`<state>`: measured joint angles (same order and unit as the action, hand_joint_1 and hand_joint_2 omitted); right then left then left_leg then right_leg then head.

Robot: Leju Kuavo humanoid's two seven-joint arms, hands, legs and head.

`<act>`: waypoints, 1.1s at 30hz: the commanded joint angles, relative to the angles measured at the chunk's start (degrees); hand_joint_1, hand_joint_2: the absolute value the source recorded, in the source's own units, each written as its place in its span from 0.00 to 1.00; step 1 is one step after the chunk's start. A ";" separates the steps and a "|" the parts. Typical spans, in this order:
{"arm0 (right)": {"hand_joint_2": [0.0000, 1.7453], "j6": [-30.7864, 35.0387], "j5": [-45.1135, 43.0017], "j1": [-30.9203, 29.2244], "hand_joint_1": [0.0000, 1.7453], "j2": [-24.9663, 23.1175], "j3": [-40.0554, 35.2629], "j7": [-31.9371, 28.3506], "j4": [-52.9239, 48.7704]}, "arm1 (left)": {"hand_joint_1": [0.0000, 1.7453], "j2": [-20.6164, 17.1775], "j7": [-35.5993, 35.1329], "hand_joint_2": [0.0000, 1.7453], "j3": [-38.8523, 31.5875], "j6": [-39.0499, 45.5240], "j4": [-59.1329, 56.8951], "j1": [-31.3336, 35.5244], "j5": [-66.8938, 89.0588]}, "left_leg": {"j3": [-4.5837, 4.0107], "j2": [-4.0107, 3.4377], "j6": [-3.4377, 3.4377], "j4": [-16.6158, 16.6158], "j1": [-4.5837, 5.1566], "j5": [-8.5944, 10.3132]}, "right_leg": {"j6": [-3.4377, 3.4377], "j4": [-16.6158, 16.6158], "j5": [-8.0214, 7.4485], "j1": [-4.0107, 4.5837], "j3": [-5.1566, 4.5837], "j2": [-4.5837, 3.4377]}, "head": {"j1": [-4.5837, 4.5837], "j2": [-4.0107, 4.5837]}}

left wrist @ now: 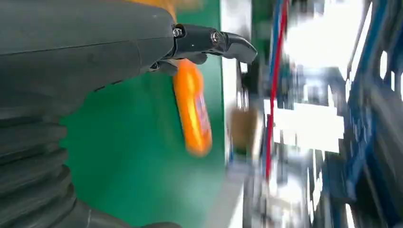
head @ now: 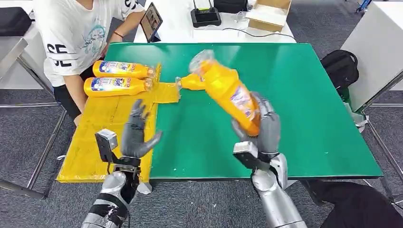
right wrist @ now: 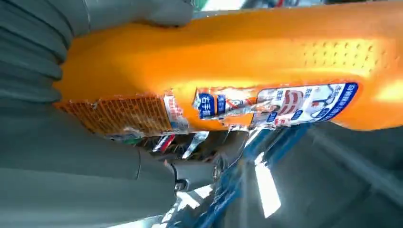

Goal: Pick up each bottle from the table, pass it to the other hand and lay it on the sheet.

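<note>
Two orange bottles (head: 121, 69) already lie on the yellow sheet (head: 102, 128) at the left of the green bench (head: 304, 104). The right robot hand (head: 263, 127) grips a third bottle (head: 227, 90) by its base, long axis tilted up and away to the left. The left robot hand (head: 137, 132) is empty, fingers spread, near. The bottle is smooth glossy plastic with a shiny label.

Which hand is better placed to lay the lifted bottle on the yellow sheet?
Probably the left hand: it hovers open over the yellow sheet. The right hand holds the bottle over the green table, so a handover comes first.
</note>
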<state>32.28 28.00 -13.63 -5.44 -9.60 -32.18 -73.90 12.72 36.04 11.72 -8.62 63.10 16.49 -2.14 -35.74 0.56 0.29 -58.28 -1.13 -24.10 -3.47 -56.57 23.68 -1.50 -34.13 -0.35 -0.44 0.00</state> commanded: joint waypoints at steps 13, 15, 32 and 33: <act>1.00 -5.10 1.75 -5.63 1.00 -6.81 -11.38 -3.62 19.68 | 0.00 0.00 -1.46 1.00 6.78 -11.19 -5.72 5.40 -2.53 | 0.22 -0.13 -0.05 0.03 -0.04 -0.07 | 0.17 0.05 0.03 0.08 0.17 -0.05 | 0.04 0.00; 1.00 -5.12 1.76 -6.01 1.00 -7.13 -11.89 -3.57 20.20 | 0.00 0.00 -1.50 1.00 7.12 -11.08 -5.84 5.64 -2.13 | 0.19 -0.14 -0.04 0.02 -0.05 -0.07 | 0.15 0.05 0.02 0.08 0.14 -0.06 | 0.04 0.00; 1.00 -7.16 2.88 -6.49 1.00 -8.53 -17.47 -2.70 23.94 | 0.00 0.57 -0.88 1.00 8.43 -6.79 -7.61 7.20 2.03 | 0.24 -0.07 -0.06 0.03 -0.04 -0.07 | 0.19 0.04 0.06 0.08 0.20 0.02 | 0.02 0.00; 1.00 -7.75 2.30 -6.25 1.00 -8.62 -17.93 -2.55 24.62 | 0.00 0.52 0.00 1.00 7.60 -5.19 -6.87 7.15 2.27 | 0.31 -0.08 -0.07 0.03 -0.06 -0.10 | 0.23 0.06 0.08 0.11 0.28 0.03 | 0.02 0.00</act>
<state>26.27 30.29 -17.36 -13.55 -22.01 -35.48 -57.09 13.20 34.84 18.12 -16.31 60.52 20.14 -1.05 -35.73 0.55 0.29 -58.28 -1.15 -24.09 -3.47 -56.57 23.68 -1.49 -34.16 -0.35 -0.42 0.00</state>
